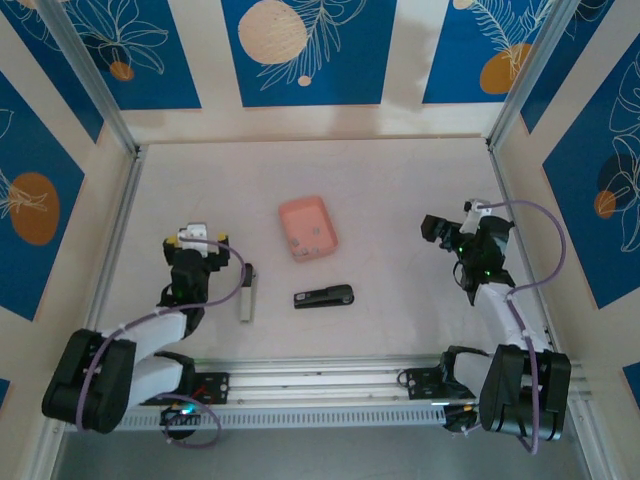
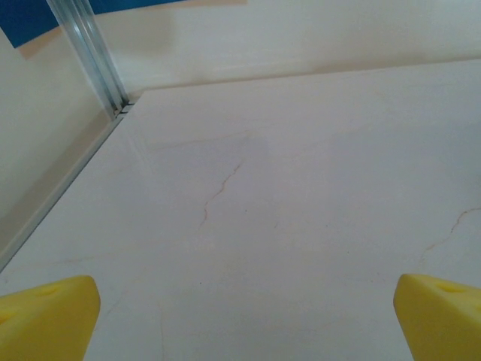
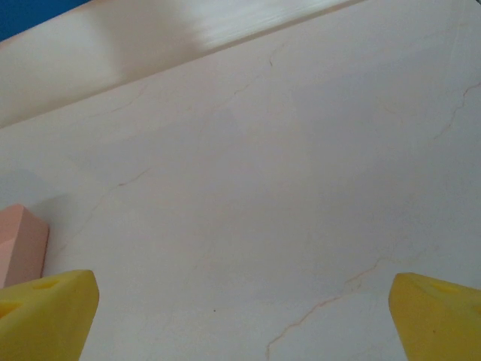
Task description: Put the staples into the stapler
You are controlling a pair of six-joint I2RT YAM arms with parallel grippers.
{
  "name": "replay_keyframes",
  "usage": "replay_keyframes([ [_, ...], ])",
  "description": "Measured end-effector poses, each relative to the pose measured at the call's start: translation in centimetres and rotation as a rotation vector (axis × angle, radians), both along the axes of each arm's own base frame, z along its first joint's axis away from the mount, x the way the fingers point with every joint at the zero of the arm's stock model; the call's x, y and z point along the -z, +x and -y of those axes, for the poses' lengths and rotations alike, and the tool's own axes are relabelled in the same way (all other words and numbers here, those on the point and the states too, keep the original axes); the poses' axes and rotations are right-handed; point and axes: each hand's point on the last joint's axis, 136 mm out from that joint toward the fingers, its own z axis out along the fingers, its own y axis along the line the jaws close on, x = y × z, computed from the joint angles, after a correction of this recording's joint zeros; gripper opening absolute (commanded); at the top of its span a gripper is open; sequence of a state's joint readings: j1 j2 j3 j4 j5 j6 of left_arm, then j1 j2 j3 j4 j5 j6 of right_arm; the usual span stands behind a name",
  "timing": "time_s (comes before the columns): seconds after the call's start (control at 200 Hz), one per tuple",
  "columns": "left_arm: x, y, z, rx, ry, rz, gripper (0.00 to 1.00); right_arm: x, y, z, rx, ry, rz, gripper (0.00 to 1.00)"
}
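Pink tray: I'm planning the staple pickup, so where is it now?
In the top view, the pink tray sits near the centre of the table, just beyond the black stapler.

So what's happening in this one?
Nothing is being handled yet. Both arms have their jaws open: the left gripper is over bare table near a pale grey bar, and the right gripper is off to the right side. The black stapler lies untouched mid-table, and the staples look like specks in the pink tray just behind it.
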State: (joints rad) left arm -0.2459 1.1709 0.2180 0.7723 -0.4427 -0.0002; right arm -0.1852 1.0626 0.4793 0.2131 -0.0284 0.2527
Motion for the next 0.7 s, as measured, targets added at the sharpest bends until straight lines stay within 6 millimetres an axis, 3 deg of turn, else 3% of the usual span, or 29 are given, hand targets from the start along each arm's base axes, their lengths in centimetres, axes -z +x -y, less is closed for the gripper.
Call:
replay_keyframes([
  [0.28,2.1,-0.2,-0.1,0.015,0.044,0.023,1.00,2.5,0.2,0.1,0.012,0.020,-0.019,0.99],
  [0.525,3.5,0.7,0.1,0.020,0.086,0.030,1.00,3.0,0.7,0.1,0.010,0.022,-0.020,0.99],
  [0.7,2.5,1.2,0.3,0.026,0.088,0.071,1.00,3.0,0.9,0.1,0.009,0.020,-0.014,0.99],
])
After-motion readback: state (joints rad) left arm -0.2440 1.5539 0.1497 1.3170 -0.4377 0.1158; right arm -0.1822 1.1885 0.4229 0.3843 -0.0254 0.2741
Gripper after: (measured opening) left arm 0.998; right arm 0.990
